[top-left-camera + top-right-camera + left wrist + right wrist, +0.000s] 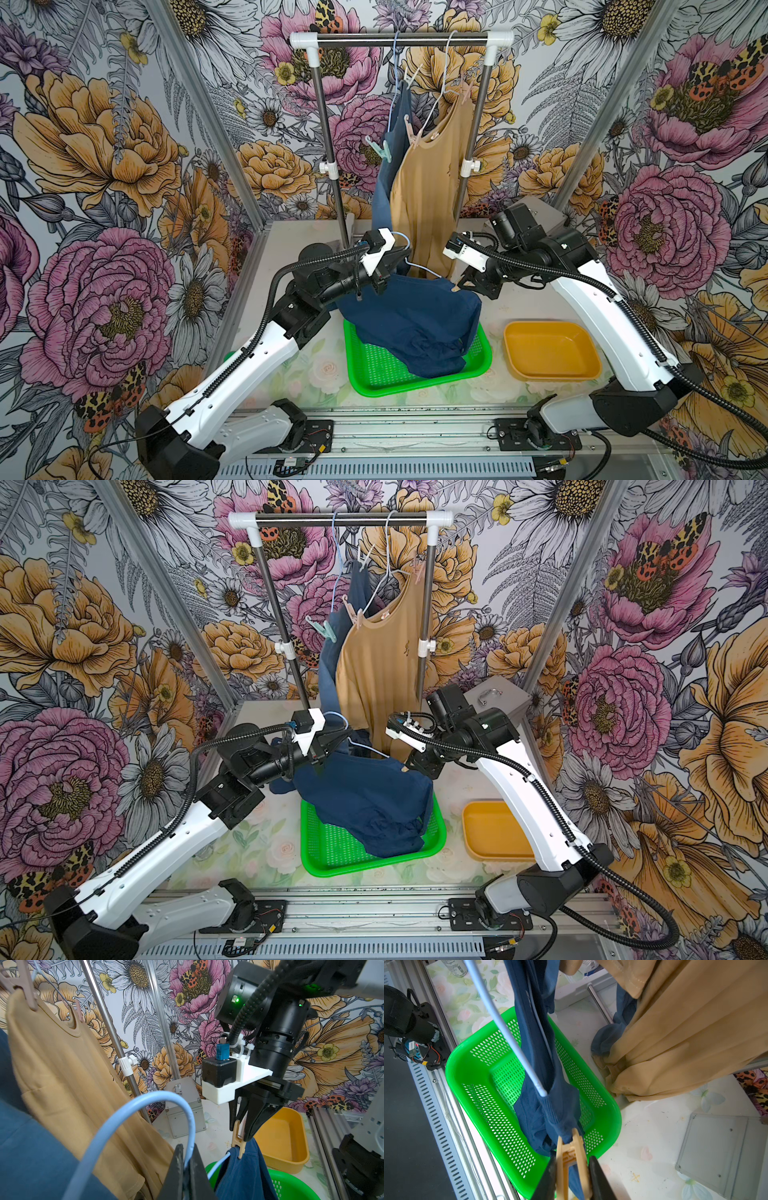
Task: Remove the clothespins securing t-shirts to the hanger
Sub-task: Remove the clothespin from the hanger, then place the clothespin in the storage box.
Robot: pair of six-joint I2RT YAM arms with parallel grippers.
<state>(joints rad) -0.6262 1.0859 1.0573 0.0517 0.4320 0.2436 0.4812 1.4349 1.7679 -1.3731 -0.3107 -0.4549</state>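
Observation:
My left gripper is shut on the hook of a light-blue wire hanger and holds it over the green basket. A dark navy t-shirt droops from this hanger into the basket. A beige clothespin pins the shirt's shoulder to the wire. My right gripper is shut on that clothespin's two prongs; both also show in a top view, the gripper and the clothespin. On the rack hang a tan-mustard t-shirt and a slate blue t-shirt, with a mint green clothespin and pale pink clothespins.
The rack's top bar and two steel posts stand at the back of the table. A yellow tray sits to the right of the basket. A metal box stands behind my right arm. The tan shirt's hem reaches the tabletop.

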